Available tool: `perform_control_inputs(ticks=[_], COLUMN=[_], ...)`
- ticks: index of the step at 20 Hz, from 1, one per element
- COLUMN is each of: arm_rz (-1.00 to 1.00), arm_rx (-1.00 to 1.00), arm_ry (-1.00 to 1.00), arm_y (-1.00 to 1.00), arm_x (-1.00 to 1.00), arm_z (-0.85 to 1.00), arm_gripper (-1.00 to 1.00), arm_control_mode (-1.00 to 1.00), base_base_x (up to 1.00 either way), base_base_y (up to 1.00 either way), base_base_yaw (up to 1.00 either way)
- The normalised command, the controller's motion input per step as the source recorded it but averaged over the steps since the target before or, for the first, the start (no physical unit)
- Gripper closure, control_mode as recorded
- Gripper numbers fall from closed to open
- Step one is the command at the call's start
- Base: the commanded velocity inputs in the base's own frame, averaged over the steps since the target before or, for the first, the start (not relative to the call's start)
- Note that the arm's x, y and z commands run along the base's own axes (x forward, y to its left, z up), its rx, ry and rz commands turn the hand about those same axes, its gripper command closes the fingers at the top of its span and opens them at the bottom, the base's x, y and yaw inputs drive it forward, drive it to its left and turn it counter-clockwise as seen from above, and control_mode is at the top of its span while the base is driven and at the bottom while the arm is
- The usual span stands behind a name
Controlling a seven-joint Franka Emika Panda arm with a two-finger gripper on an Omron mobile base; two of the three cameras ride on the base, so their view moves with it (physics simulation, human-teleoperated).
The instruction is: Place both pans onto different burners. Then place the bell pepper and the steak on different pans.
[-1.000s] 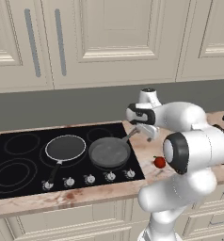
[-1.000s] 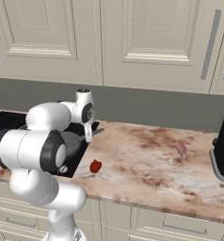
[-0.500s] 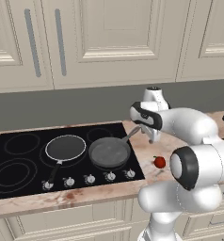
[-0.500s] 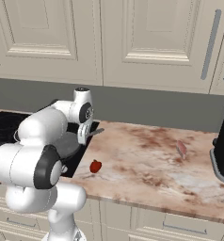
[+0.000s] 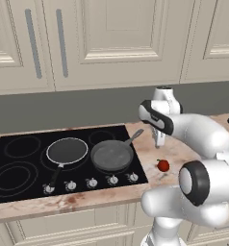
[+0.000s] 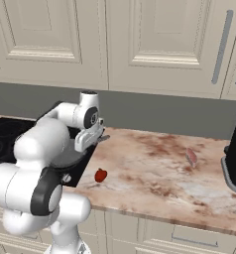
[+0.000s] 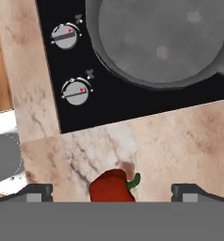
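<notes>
Tool [image 5: 159,142] hanging with fingers spread apart over my tabletop [image 5: 155,151] right of both pans on the cooktop [image 5: 20,166], right base view showing bell pepper [image 6: 100,175] beside cooktop, steak [image 6: 191,156] well apart, hand view looking down on pepper between my tips, grey pan [image 7: 161,37] beyond.

Bell pepper [image 7: 112,187] cut off below — grey pan [image 7: 162,40] cropped by frame's top.

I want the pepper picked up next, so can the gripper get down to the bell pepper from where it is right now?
Probably yes. The gripper is open and hangs above the bell pepper, which lies alone on bare counter beside the cooktop; the grey pan sits apart from it.
</notes>
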Motion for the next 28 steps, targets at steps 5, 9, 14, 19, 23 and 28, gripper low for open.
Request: perform_control_inputs(ticks=[5, 9, 14, 19, 23, 28], arm_rz=[-0.34, -0.37, -0.40, -0.37, -0.34, -0.30], arm_rx=[0.00, 0.00, 0.00, 0.00, 0.00, -0.02], arm_ry=[0.00, 0.00, 0.00, 0.02, 0.00, 0.00], arm_y=[-0.03, 0.00, -0.04, -0.07, -0.10, -0.14], arm_x=[-0.42, -0.41, -0.34, -0.21, -0.17, -0.15], arm_z=[0.00, 0.00, 0.00, 0.03, 0.00, 0.00], arm_gripper=[-1.00, -1.00, -1.00, -1.00, -1.00, -1.00], arm_control_mode=[-1.00, -1.00, -1.00, -1.00, -1.00, -1.00], base_base_x=[0.00, 0.00, 0.00, 0.00, 0.00, 0.00], base_base_y=[0.00, 0.00, 0.00, 0.00, 0.00, 0.00], base_base_yaw=[0.00, 0.00, 0.00, 0.00, 0.00, 0.00])
